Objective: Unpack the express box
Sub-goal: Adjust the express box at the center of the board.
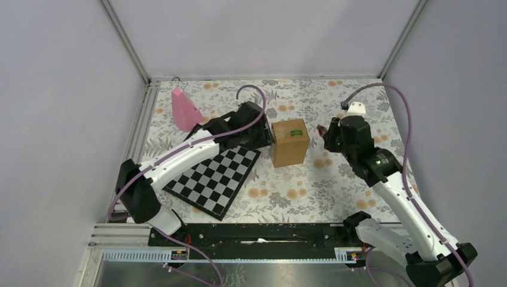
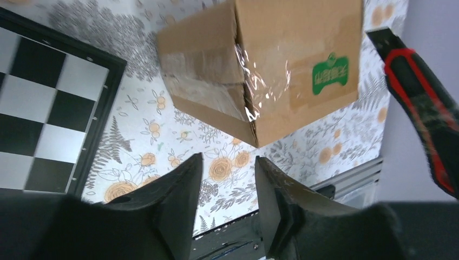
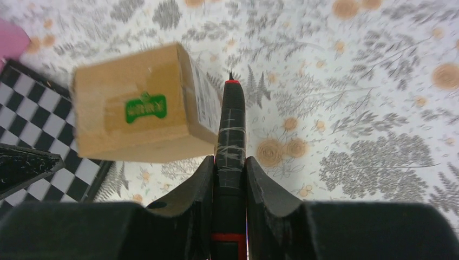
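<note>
We find the box (image 1: 290, 141) taped shut; the right gripper (image 3: 230, 162), at its 3 o'clock, clamps a knife (image 3: 231, 119); the left gripper (image 2: 227, 162) gapes empty.

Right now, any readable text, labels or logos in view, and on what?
Green label on the express box: white characters, too blurred to read.
Box cutter in the right gripper: no text visible.
Chessboard: no lettering visible.
</note>
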Motion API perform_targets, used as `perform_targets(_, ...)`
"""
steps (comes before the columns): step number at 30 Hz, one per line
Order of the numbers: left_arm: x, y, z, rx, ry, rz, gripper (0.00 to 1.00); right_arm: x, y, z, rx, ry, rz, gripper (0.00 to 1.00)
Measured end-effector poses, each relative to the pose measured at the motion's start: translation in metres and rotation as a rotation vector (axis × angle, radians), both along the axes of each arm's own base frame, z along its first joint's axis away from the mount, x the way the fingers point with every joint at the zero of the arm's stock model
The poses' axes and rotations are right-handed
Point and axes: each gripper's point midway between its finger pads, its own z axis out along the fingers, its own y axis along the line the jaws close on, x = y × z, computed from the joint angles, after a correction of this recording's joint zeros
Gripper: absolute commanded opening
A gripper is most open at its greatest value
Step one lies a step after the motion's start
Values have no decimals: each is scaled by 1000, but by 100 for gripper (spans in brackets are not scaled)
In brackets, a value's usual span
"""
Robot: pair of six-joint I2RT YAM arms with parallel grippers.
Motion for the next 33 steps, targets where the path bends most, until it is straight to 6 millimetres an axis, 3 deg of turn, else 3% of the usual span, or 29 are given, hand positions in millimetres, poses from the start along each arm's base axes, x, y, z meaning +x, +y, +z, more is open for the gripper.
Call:
perform_targets(4, 23, 30, 25, -17, -74, 51, 78, 6, -1, 51, 14, -60, -12, 0)
perform_targets(6, 39, 45, 31, -6, -98, 81, 82, 10, 5, 74, 33, -76, 5, 0)
perform_targets(9, 68, 57, 39, 2, -124, 108, 84, 13, 15, 89, 50, -62, 45, 0)
perform_targets(13, 105, 41, 46, -28, -143, 63, 86, 9, 32, 92, 71, 0, 123, 0)
perform_targets(17, 128, 11, 28, -35, -124, -26, 90, 0, 55, 96, 101, 49, 226, 0)
perform_targets(23, 125, -3, -18, 10, -38, -134, 89, -15, 82, 85, 95, 122, 337, 0)
perform_targets(29, 111, -3, -22, -20, -13, -167, 81, -21, 89, 76, 74, 158, 369, 0)
perform_targets(33, 88, 6, -29, -36, 45, -122, 80, -21, 89, 74, 65, 162, 376, 0)
